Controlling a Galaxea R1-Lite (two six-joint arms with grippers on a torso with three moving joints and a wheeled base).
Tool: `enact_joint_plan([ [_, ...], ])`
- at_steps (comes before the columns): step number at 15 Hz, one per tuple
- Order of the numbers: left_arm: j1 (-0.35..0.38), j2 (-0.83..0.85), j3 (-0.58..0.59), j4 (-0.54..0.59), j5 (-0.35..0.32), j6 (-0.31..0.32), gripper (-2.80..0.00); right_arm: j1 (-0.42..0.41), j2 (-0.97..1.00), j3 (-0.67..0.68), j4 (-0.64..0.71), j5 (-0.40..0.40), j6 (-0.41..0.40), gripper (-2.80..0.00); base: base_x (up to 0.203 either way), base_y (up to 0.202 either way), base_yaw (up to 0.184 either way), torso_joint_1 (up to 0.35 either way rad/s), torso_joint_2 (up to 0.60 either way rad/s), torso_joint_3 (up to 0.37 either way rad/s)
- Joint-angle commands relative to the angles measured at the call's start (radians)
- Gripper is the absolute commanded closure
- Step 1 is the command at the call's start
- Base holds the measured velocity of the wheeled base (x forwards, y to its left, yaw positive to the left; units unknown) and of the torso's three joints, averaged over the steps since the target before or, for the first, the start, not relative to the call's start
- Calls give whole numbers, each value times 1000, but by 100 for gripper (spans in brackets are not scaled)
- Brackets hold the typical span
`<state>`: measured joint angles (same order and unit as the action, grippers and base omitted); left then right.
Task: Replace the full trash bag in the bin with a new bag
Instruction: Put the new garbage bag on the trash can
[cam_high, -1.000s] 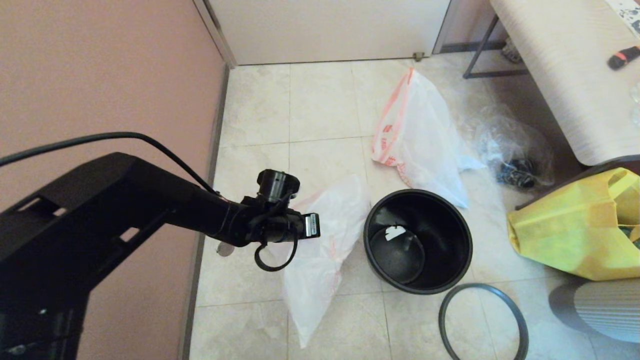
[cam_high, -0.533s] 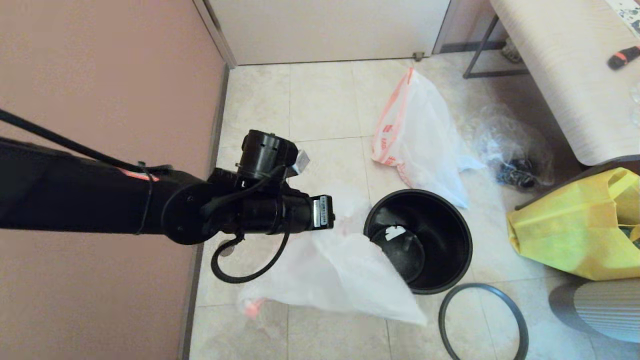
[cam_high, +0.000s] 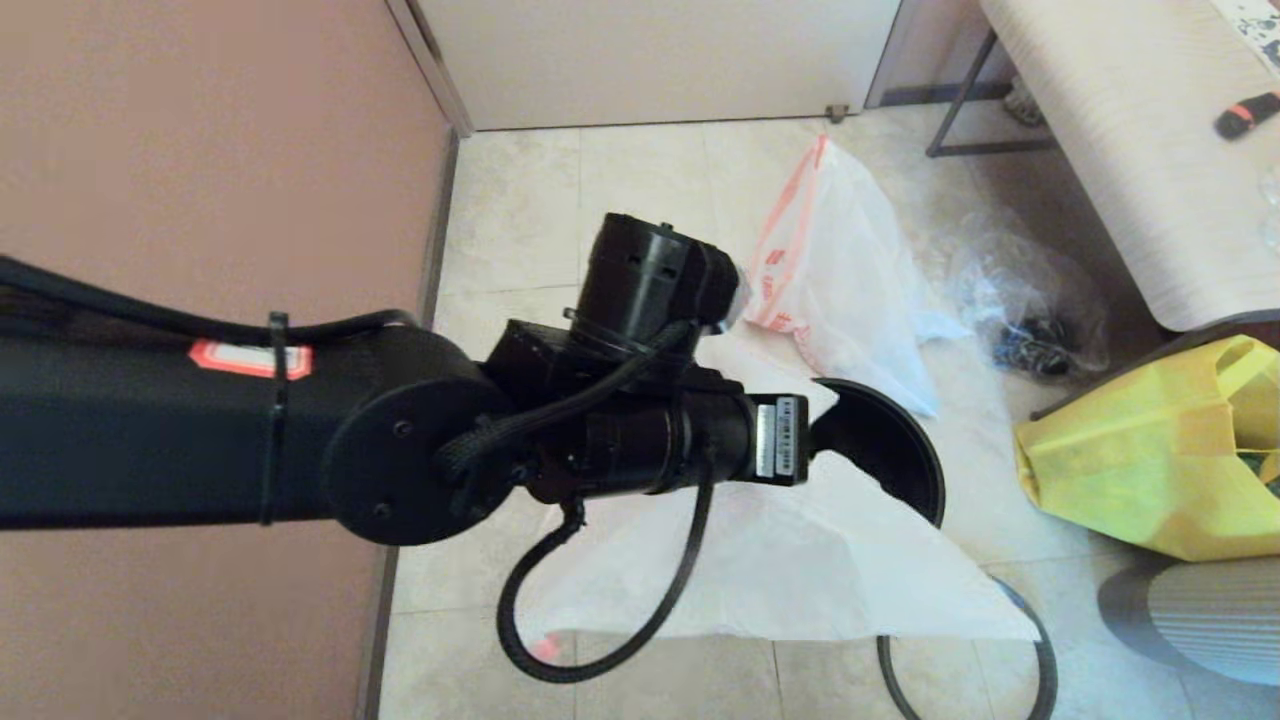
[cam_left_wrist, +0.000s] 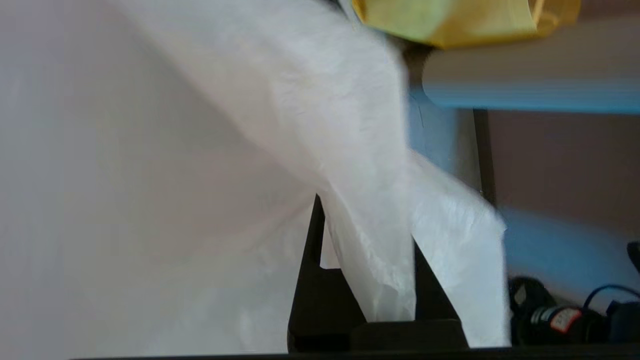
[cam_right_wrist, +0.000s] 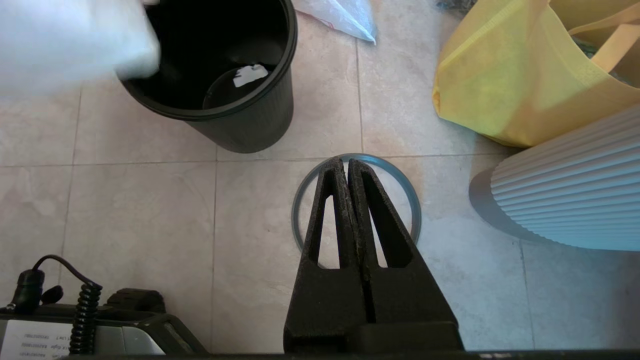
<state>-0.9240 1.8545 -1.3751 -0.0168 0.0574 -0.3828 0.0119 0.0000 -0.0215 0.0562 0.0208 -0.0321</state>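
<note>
The new bag (cam_high: 800, 560), thin and white, hangs from my left gripper (cam_left_wrist: 365, 220), which is shut on a fold of it. The bag spreads over the left side of the black bin (cam_high: 900, 450) and part of the grey rim ring (cam_high: 1043, 660) on the floor. In the head view the left wrist hides the fingers. The full trash bag (cam_high: 850, 290), white with a red-orange band, lies behind the bin. My right gripper (cam_right_wrist: 345, 162) is shut and empty, hovering above the rim ring (cam_right_wrist: 416, 200), with the bin (cam_right_wrist: 250, 120) beside it.
A clear bag with dark items (cam_high: 1030, 310) lies right of the full bag. A yellow fabric tote (cam_high: 1150, 460) and a white ribbed object (cam_high: 1200, 610) stand to the right of the bin. A bench (cam_high: 1130, 130) is at back right; the pink wall (cam_high: 200, 150) is on the left.
My left arm has swung up and to the right with the new bag. The bag has lifted off the floor and now drapes across the bin's left side and the ring.
</note>
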Motion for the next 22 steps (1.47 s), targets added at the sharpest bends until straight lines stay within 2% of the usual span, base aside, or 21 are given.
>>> enact_joint_plan([
  [1, -34, 93, -47, 4, 11, -1, 0, 0, 2, 0, 1, 1, 0, 0, 0, 0, 0, 0, 0, 0],
  [3, -41, 203, -124, -2, 56, 3, 0, 0, 2, 0, 1, 1, 0, 0, 0, 0, 0, 0, 0, 0],
  [6, -36, 424, -330, -54, 148, 0, 0, 0, 2, 0, 1, 1, -1, 0, 0, 0, 0, 0, 0, 0],
  [8, -33, 614, -492, -79, 216, 55, 0, 0, 2, 0, 1, 1, 0, 0, 0, 0, 0, 0, 0, 0],
  [10, -15, 776, -554, -178, 263, 205, 0, 0, 2, 0, 1, 1, 0, 0, 0, 0, 0, 0, 0, 0],
  [11, 5, 849, -570, -281, 276, 303, 0, 0, 2, 0, 1, 1, -1, 0, 0, 0, 0, 0, 0, 0],
  [13, 85, 959, -588, -449, 289, 517, 0, 0, 2, 0, 1, 1, -1, 0, 0, 0, 0, 0, 0, 0],
  [14, 127, 982, -594, -500, 291, 566, 0, 0, 2, 0, 1, 1, 0, 0, 0, 0, 0, 0, 0, 0],
  [17, 151, 954, -596, -519, 292, 579, 0, 0, 2, 0, 1, 1, 0, 0, 0, 0, 0, 0, 0, 0],
  [21, 115, 933, -596, -510, 316, 583, 0, 0, 2, 0, 1, 1, -2, 0, 0, 0, 0, 0, 0, 0],
  [22, 108, 942, -595, -502, 333, 602, 0, 0, 2, 0, 1, 1, 0, 0, 0, 0, 0, 0, 0, 0],
])
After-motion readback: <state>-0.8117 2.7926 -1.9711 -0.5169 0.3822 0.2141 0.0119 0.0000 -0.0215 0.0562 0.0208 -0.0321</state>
